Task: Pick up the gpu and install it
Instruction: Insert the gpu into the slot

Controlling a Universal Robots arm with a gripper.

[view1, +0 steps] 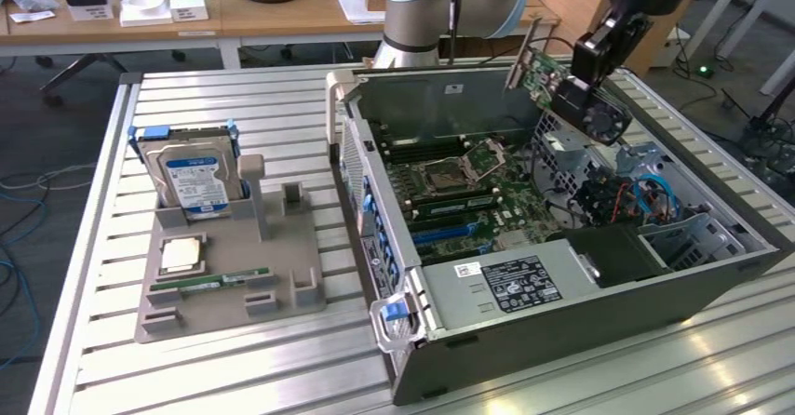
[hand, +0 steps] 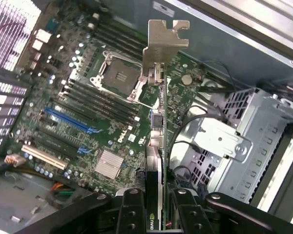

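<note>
My gripper (view1: 586, 60) is shut on the gpu (view1: 545, 69), a green card with a black fan face, and holds it in the air over the back right of the open computer case (view1: 559, 294). In the wrist view the gpu (hand: 158, 146) runs edge-on away from my gripper (hand: 158, 210), its silver bracket (hand: 164, 44) at the far end. The black fingers (hand: 131, 214) clamp the card from both sides. Below it lies the green motherboard (hand: 88, 97) with a blue slot (hand: 68, 119) and the CPU socket (hand: 119, 75).
A grey fixture tray (view1: 267, 247) at the exterior view's left holds a hard drive with a blue-white label (view1: 193, 178), a CPU chip (view1: 181, 255) and a RAM stick (view1: 211, 283). Cables and a metal drive cage (hand: 234, 141) crowd the case beside the card.
</note>
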